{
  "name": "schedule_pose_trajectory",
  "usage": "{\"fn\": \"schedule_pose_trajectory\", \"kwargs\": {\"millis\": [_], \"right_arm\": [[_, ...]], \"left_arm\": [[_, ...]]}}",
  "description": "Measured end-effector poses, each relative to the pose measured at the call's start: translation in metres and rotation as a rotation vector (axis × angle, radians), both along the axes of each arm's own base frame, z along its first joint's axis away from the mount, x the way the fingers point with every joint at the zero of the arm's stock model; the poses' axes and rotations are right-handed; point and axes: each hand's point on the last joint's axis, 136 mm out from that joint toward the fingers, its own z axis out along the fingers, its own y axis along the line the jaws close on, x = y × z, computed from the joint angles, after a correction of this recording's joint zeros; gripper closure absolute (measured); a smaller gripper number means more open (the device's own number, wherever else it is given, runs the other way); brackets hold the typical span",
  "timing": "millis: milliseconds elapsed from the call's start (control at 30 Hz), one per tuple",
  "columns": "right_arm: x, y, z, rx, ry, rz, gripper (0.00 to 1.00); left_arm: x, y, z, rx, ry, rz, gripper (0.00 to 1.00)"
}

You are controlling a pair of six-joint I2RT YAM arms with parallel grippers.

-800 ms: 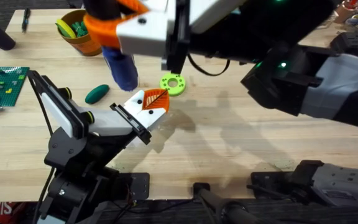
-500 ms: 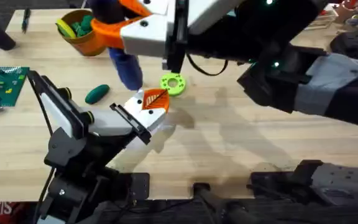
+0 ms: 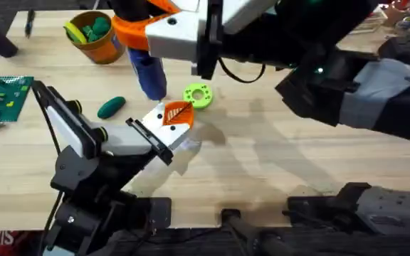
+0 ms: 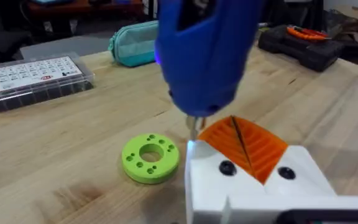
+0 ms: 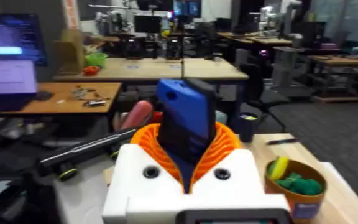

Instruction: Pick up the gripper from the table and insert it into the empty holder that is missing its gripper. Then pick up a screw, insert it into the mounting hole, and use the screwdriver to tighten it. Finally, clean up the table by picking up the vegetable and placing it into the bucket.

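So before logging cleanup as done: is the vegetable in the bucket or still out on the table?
Out. The vegetable lies on the table, apart from the bucket.

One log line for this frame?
step: screwdriving | right gripper: shut on screwdriver | tip: at mounted gripper | vegetable: on table, outside bucket

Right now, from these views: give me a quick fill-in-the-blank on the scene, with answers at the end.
1. The right gripper is shut on the blue ____.
2. The vegetable lies on the ____, outside the bucket.
3. The ring beside the gripper piece is coloured ____.
Missing words: screwdriver; table; green.
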Motion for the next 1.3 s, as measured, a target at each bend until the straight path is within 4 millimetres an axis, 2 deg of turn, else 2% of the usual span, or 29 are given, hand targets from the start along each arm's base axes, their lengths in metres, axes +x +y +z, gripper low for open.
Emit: {"fn": "schedule_pose_trajectory", "kwargs": {"millis": [300,700,1300], "right_arm": [[-0.005,-0.014,0.012,0.018,0.069,0.055,0.955],[-0.031,0.0,0.011,0.011,0.07,0.135,0.955],[-0.026,0.005,0.0,-0.014,-0.016,0.113,0.955]], "left_arm": [[0.0,0.0,0.0,0.0,0.0,0.0,0.98],[0.0,0.0,0.0,0.0,0.0,0.0,0.98],[0.0,0.0,0.0,0.0,0.0,0.0,0.98]]}}
